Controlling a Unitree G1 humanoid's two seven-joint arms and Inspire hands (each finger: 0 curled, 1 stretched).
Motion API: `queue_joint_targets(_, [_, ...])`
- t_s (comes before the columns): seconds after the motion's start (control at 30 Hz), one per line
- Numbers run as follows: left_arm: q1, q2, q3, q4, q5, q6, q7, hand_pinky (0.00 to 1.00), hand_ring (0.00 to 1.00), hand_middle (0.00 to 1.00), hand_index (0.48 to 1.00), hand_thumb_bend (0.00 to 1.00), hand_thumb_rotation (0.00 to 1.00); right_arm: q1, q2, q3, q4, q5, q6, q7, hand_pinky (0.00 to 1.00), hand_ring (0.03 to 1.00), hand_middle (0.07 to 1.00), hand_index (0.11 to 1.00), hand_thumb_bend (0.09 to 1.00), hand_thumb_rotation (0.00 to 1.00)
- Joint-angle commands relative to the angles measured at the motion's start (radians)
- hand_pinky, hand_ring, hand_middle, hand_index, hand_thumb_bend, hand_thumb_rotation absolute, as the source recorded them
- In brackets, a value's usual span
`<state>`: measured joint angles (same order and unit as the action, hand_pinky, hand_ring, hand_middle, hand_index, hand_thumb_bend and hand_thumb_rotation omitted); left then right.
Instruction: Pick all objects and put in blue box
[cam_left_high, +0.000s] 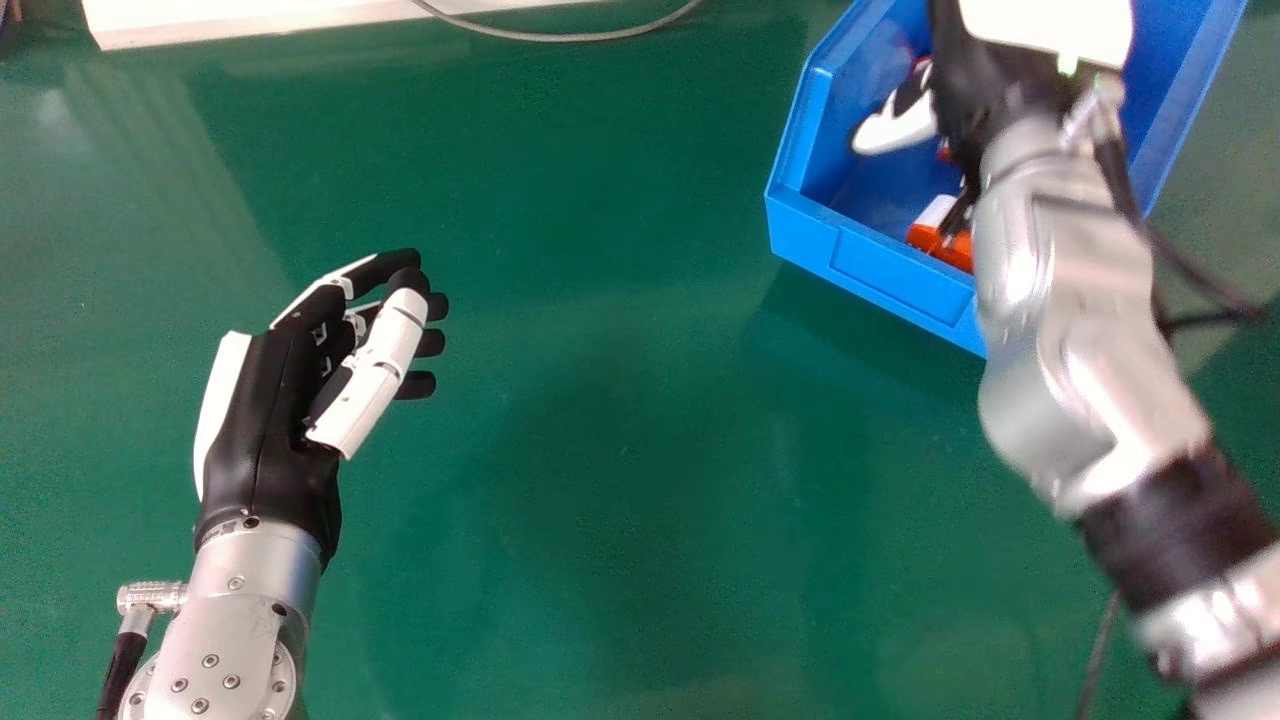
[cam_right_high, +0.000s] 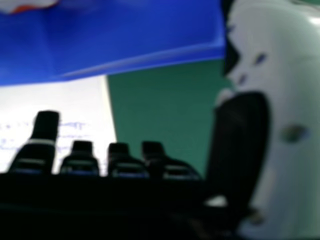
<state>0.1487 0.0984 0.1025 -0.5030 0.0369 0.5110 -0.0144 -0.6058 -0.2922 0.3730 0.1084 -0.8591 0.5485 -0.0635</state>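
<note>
Blue box: far right of the head view, open side up (cam_left_high: 870, 255); right forearm (cam_left_high: 1050, 260) crosses over its near wall.
Right hand: over the box (cam_left_high: 985, 90), back partly at the view's upper edge. Fingers (cam_right_high: 45, 142) extended, released; thumb (cam_right_high: 240, 145) held apart from them, green tabletop (cam_right_high: 160, 100) visible through the gap.
Orange-and-white object: inside the box (cam_left_high: 942, 247), near its near wall, partly hidden by the right wrist. Nearer the robot than thumb and fingers, outside their gap. Contact with the wrist: cannot tell.
Red bits: in the box (cam_left_high: 944, 152), close by the thumb, mostly hidden; what they belong to, cannot tell.
Box vs fingertips: in the right hand view the blue wall is beyond the fingertips, apart from them. White-and-orange patch (cam_right_high: 30, 6) past that wall, well apart from fingers.
Paper: handwritten sheet (cam_right_high: 75, 107), seen behind some fingertips.
Left hand: left side, over the table (cam_left_high: 280, 430), fingers loosely bent, relaxed.
</note>
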Motion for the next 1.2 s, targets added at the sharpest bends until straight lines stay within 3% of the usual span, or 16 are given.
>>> queue_joint_targets(0.0, [-0.007, 0.011, 0.005, -0.003, 0.002, -0.031, -0.001, 0.65, 0.71, 0.72, 0.777, 0.33, 0.58, 0.094, 0.030, -0.041, -0.180, -0.001, 0.021, -0.018, 0.86, 1.000, 1.000, 0.981, 0.481, 0.00])
queue_joint_targets(0.1, [-0.006, 0.013, 0.009, 0.007, 0.000, -0.044, -0.004, 0.65, 0.71, 0.72, 0.779, 0.33, 0.58, 0.250, 0.074, -0.053, -0.367, 0.011, -0.004, -0.034, 0.87, 1.000, 1.000, 0.994, 0.590, 0.01])
queue_joint_targets(0.33, [-0.007, 0.023, 0.028, 0.033, -0.009, -0.073, -0.014, 0.65, 0.71, 0.73, 0.780, 0.33, 0.58, 0.564, 0.104, -0.045, -0.631, 0.046, -0.143, -0.054, 0.87, 1.000, 1.000, 0.999, 0.632, 0.03])
queue_joint_targets(0.73, [-0.003, 0.055, 0.074, 0.086, -0.033, -0.127, -0.044, 0.66, 0.72, 0.73, 0.779, 0.34, 0.58, 0.933, 0.129, -0.047, -0.702, 0.219, -0.478, -0.132, 0.84, 1.000, 1.000, 0.999, 0.512, 0.20])
queue_joint_targets(0.83, [0.001, 0.061, 0.088, 0.093, -0.039, -0.136, -0.051, 0.67, 0.72, 0.73, 0.779, 0.34, 0.58, 0.976, 0.120, -0.049, -0.654, 0.228, -0.570, -0.168, 0.83, 0.999, 1.000, 0.998, 0.453, 0.32])
queue_joint_targets(0.9, [0.006, 0.065, 0.097, 0.098, -0.043, -0.147, -0.055, 0.67, 0.73, 0.73, 0.779, 0.34, 0.58, 1.002, 0.113, -0.052, -0.607, 0.248, -0.640, -0.193, 0.82, 0.991, 1.000, 0.996, 0.427, 0.45])
queue_joint_targets(0.93, [0.008, 0.067, 0.102, 0.104, -0.045, -0.153, -0.058, 0.67, 0.73, 0.73, 0.779, 0.34, 0.58, 1.009, 0.114, -0.051, -0.589, 0.253, -0.665, -0.201, 0.82, 0.991, 1.000, 0.996, 0.427, 0.45])
queue_joint_targets(1.1, [0.005, 0.077, 0.116, 0.158, -0.043, -0.203, -0.060, 0.66, 0.73, 0.73, 0.777, 0.34, 0.57, 1.061, 0.141, -0.043, -0.517, 0.404, -0.749, -0.159, 0.81, 0.975, 1.000, 0.993, 0.424, 0.76])
queue_joint_targets(1.17, [0.007, 0.080, 0.119, 0.175, -0.044, -0.223, -0.061, 0.66, 0.73, 0.73, 0.777, 0.34, 0.57, 1.067, 0.147, -0.040, -0.499, 0.457, -0.772, -0.140, 0.81, 0.975, 1.000, 0.993, 0.424, 0.76])
